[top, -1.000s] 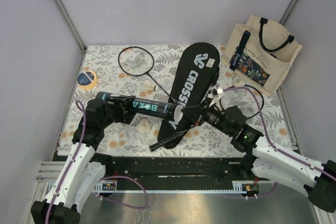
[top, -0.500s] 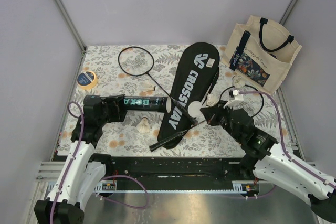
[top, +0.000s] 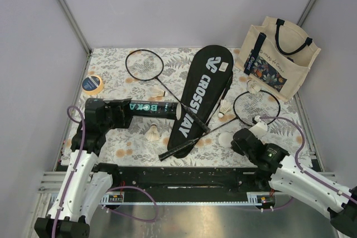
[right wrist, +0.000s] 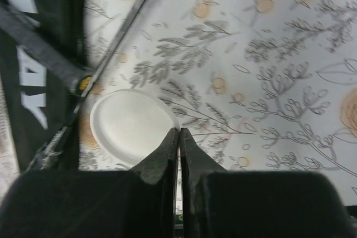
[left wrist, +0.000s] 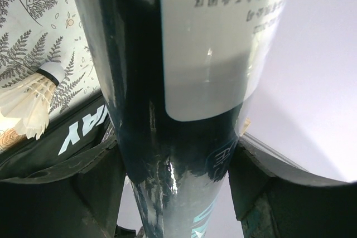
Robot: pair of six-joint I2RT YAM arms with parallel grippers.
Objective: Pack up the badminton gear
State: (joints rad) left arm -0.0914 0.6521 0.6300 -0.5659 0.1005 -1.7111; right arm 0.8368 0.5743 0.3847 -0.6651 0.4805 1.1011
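My left gripper (top: 120, 112) is shut on the black tube with teal lettering (top: 152, 108), which lies level above the table with its open end to the right. In the left wrist view the tube (left wrist: 178, 82) fills the space between the fingers. My right gripper (top: 234, 139) is shut on the rim of a white round lid (top: 225, 139), low over the table; the lid also shows in the right wrist view (right wrist: 131, 126) at the gripper (right wrist: 178, 132). The "CROSSWAY" bag (top: 201, 96) lies in the middle. One racket (top: 144, 64) and another racket (top: 256, 107) cross on it. Shuttlecocks lie near (top: 152, 132), far (top: 159, 92) and right (top: 225, 106).
A cream tote bag (top: 279, 57) stands at the back right with another shuttlecock (top: 254, 87) in front of it. A yellow-rimmed tape roll (top: 92, 84) lies at the far left. In the left wrist view a shuttlecock (left wrist: 30, 101) lies beside the bag (left wrist: 72, 137).
My right gripper has drawn the white lid away from the tube's open end, to the right and toward the near edge. My left gripper has pulled the tube a little to the left.
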